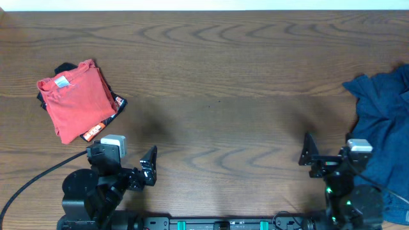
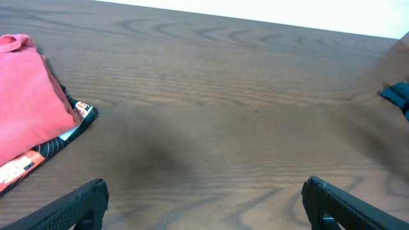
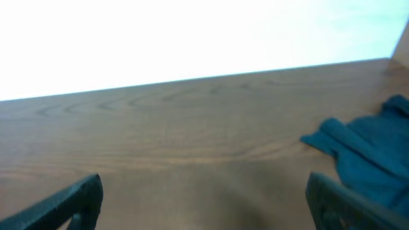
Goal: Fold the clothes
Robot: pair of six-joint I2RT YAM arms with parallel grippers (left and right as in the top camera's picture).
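Observation:
A folded red shirt [image 1: 75, 96] lies on a folded dark garment [image 1: 107, 121] at the far left of the table; both show in the left wrist view, the shirt [image 2: 25, 96] at the left edge. A crumpled blue garment [image 1: 383, 121] lies heaped at the right edge and shows in the right wrist view [image 3: 370, 153]. My left gripper [image 1: 148, 167] is open and empty near the front edge, right of the red stack. My right gripper [image 1: 308, 153] is open and empty, just left of the blue garment. Both sets of fingers, left [image 2: 203, 204] and right [image 3: 204, 201], hang over bare wood.
The wooden table [image 1: 217, 83] spans the view between the two piles. A black cable [image 1: 32, 182] runs from the left gripper's wrist camera toward the front left corner. The arm bases stand at the front edge.

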